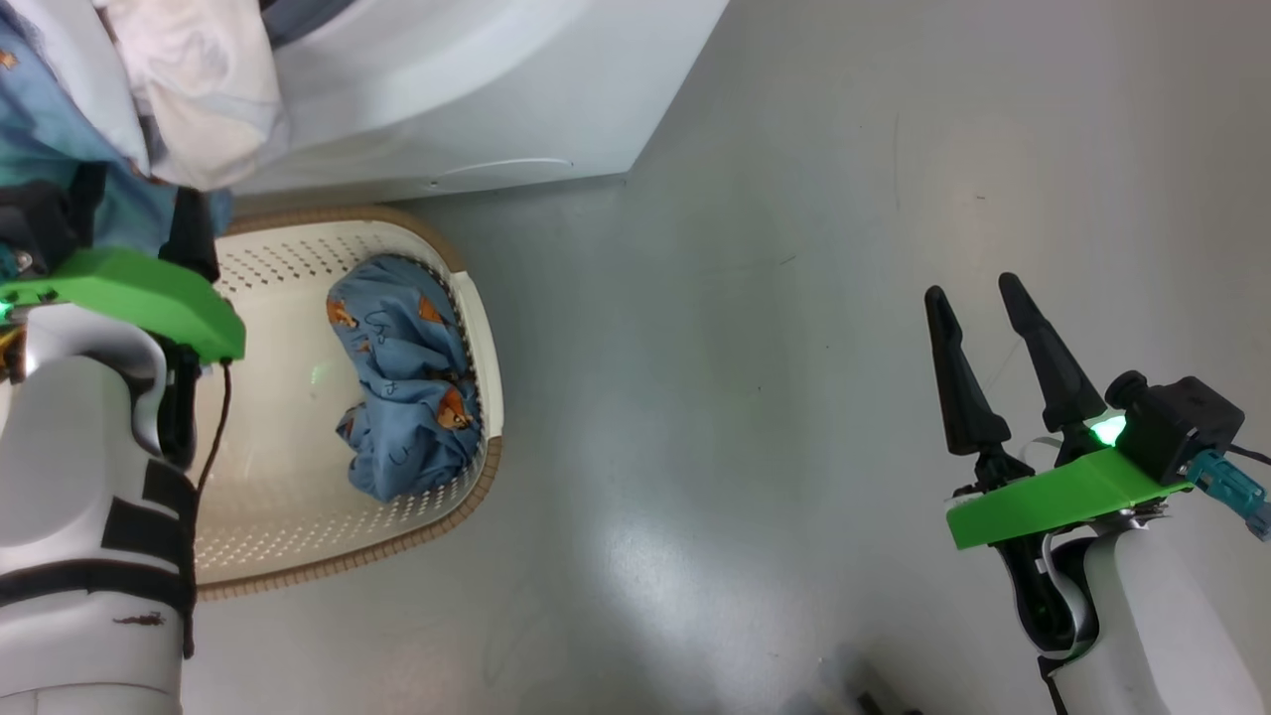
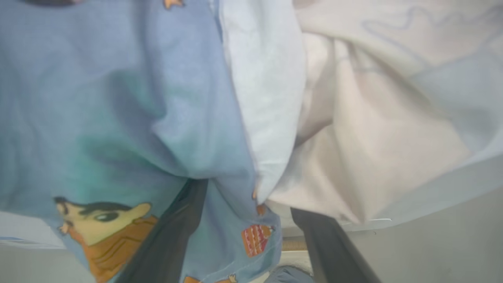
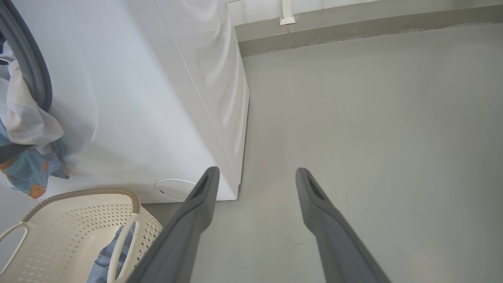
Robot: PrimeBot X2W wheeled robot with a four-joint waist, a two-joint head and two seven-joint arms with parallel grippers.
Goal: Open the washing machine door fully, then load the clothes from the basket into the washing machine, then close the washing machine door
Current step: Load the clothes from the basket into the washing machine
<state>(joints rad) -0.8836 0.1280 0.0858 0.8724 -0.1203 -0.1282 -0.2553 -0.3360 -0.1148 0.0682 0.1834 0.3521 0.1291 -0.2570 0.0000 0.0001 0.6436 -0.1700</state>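
Down in front of me in the head view, the white washing machine (image 1: 477, 89) fills the top left. My left arm (image 1: 79, 447) reaches up into a bundle of clothes (image 1: 189, 99), pale blue and white, that hangs at the machine's front. Just below it on the floor (image 1: 745, 397) stands the cream basket (image 1: 492, 377) with its brown rim. One crumpled blue garment (image 1: 407, 377) with orange-brown prints lies against the basket's right wall. My right tool (image 1: 971, 288) hangs over bare floor, well apart from the basket, its two prongs spread and holding nothing.

Along my left wrist, the left tool (image 2: 245, 196) stands apart. The bundle drapes over both fingers (image 2: 173, 236) and hides their tips, so I cannot tell that it is pinched. The blue cloth shows a cartoon figure and a small striped print, with white cloth beside it.

Along my right wrist, the spread prongs point at the floor beside the machine's corner. The bundle spills out past the grey seal (image 3: 35, 70) at the left edge. The basket sits beneath it, the blue garment inside, and a round cap (image 3: 173, 188) marks the machine's lower front.
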